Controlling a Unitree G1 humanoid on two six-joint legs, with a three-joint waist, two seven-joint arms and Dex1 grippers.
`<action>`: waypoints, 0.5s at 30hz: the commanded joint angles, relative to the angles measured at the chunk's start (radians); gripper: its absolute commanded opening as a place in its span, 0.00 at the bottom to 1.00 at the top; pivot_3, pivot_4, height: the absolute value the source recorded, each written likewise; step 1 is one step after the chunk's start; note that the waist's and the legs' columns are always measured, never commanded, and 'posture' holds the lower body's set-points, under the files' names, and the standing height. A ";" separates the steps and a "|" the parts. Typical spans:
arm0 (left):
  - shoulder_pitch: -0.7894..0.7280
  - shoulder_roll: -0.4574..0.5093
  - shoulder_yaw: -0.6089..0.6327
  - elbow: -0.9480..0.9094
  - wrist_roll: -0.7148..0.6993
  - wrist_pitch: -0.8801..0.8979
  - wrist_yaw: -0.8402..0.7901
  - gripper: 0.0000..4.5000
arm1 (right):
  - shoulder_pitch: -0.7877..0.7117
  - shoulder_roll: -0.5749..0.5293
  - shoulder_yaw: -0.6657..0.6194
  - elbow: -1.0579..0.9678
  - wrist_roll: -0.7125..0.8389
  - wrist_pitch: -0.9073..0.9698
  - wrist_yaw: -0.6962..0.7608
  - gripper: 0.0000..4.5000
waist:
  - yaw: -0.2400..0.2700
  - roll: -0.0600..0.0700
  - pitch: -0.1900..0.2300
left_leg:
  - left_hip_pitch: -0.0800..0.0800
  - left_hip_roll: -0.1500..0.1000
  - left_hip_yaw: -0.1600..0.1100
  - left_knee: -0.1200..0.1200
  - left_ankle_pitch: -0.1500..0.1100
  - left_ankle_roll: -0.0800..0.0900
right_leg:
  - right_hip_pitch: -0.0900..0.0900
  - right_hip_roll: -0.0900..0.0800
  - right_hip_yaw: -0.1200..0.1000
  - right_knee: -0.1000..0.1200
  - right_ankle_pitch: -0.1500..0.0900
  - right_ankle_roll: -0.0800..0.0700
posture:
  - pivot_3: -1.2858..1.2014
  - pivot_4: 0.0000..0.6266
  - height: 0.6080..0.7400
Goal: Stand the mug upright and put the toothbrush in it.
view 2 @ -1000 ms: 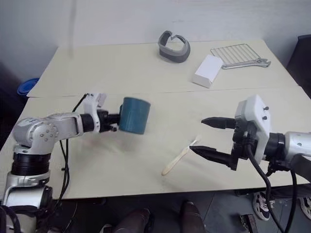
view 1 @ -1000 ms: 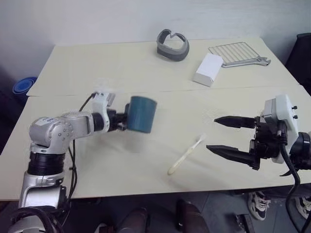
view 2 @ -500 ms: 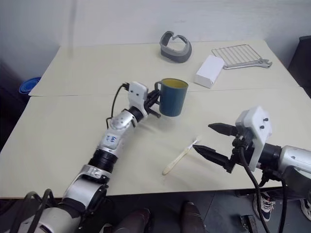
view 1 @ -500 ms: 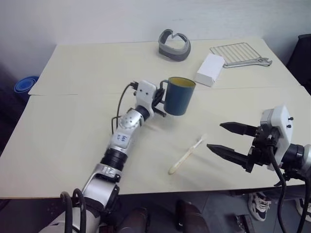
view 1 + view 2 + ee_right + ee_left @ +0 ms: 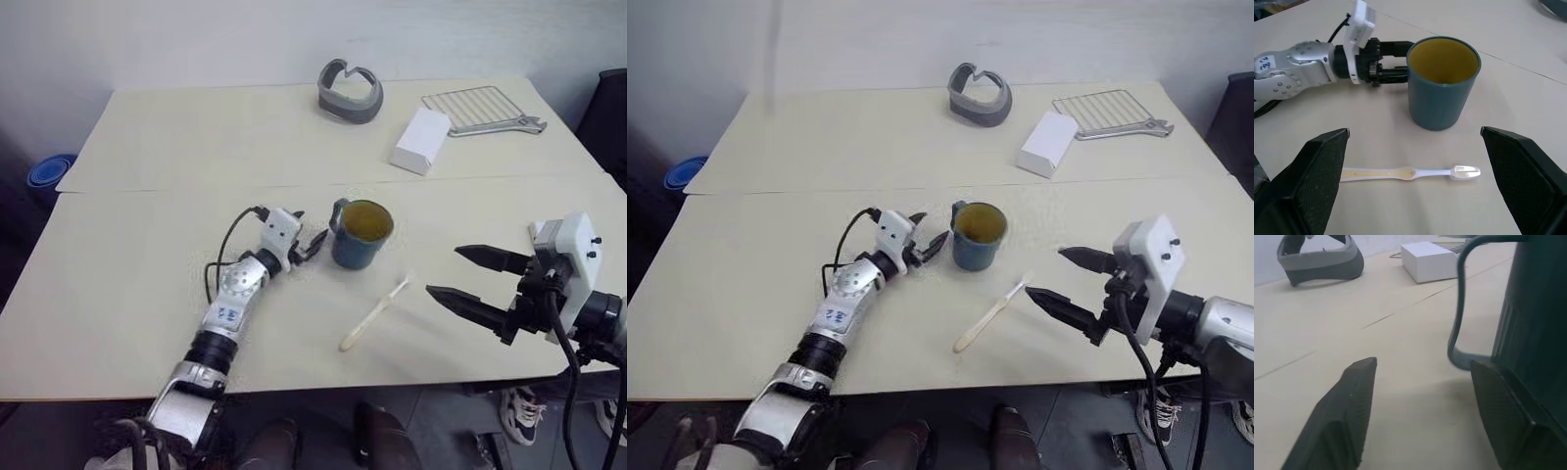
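Half the job is done: the mug [image 5: 361, 233] now stands upright on the table [image 5: 147, 264], mouth up and yellowish inside showing, where a second ago I had it in the air on its side. My left gripper [image 5: 315, 242] has just let go; its fingers are spread apart beside the handle, one pad [image 5: 1501, 421] close against the mug's wall, the other [image 5: 1342, 416] off to the side, so nothing is held there any more. Just in front of the mug lies the toothbrush [image 5: 376, 312], flat on the table, bristle end toward the mug and handle end toward me, near the mug but not touching it. My right gripper [image 5: 472, 276] hovers off to the toothbrush's right with its fingers wide open and empty, pointing at the brush. So the brush is mine to fetch next, I reckon: reach in, pinch the slim handle, lift and tip it into the mug. Risk, as I judge it, is nudging the mug while my left hand backs away.
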 commanded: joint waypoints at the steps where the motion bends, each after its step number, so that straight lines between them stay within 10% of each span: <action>1: 0.049 0.107 0.081 -0.203 -0.070 0.132 -0.085 0.85 | -0.001 0.000 -0.008 0.009 -0.026 -0.020 0.003 1.00 | -0.004 0.000 0.000 | 0.000 0.000 0.000 0.000 0.000 0.000 | 0.000 0.000 0.000 0.000 0.000 0.000 | 0.52 0.24 1.00; 5: 0.050 0.264 0.146 -0.384 -0.237 0.385 -0.265 0.85 | 0.000 0.022 0.023 0.008 -0.045 0.012 -0.083 1.00 | -0.001 0.000 0.000 | 0.000 0.000 -0.001 0.000 0.000 0.000 | 0.000 0.000 0.000 0.001 0.000 0.000 | 0.52 0.24 1.00; 10: 0.003 0.636 0.135 -0.462 -0.398 0.567 -0.761 0.85 | -0.061 0.205 0.186 -0.034 0.061 0.118 -0.483 1.00 | -0.014 -0.001 0.000 | -0.001 0.000 -0.003 0.000 0.000 -0.001 | 0.001 0.000 -0.001 0.002 0.000 -0.001 | 0.52 0.24 1.00; 15: -0.129 0.795 0.087 -0.449 -0.473 0.636 -1.062 0.85 | -0.050 0.391 0.325 -0.034 0.295 0.112 -0.879 1.00 | -0.026 0.001 0.000 | 0.000 0.001 -0.004 -0.003 -0.001 -0.001 | -0.001 0.000 -0.003 0.002 -0.001 -0.004 | 0.52 0.24 1.00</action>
